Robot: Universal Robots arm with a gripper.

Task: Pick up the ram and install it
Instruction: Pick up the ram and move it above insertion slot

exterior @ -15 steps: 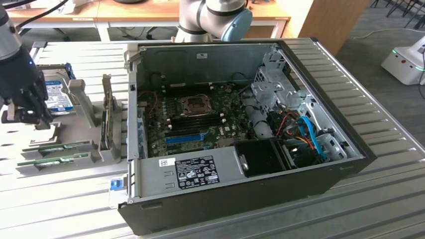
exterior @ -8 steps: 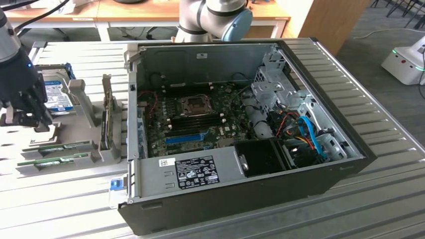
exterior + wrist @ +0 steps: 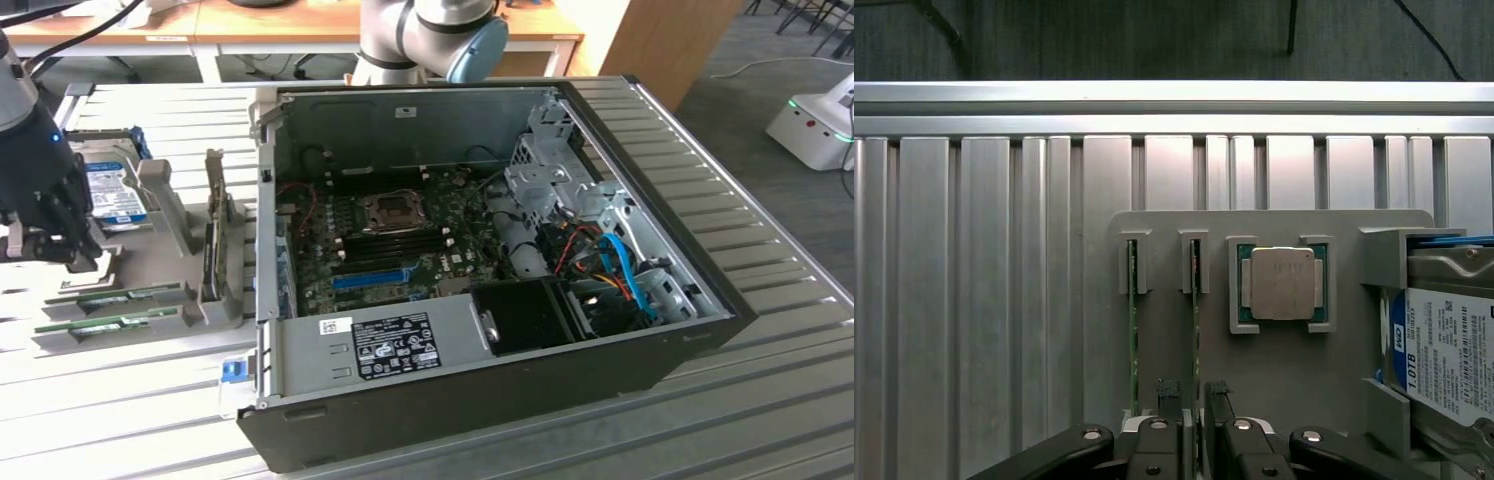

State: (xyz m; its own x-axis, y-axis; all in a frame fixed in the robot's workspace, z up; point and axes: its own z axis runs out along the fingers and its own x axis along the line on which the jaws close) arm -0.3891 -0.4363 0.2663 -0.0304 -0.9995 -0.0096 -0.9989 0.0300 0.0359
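Two on edge in a grey holder on the ribbed table: the ram and its twin. Hovers with fingers parted either side of the ram. Open computer case alongside, desks behind.

A computer case lies on its side in the middle of the table, with the motherboard flat on its floor and the power supply along its near wall. The robot arm stands behind the case. At the exterior view's left, beside the case, a parts holder sits on the table. In it the ram and a second stick stand side by side in slots. A processor rests between the ram and the hard drive. The gripper hangs above the holder, over the ram.
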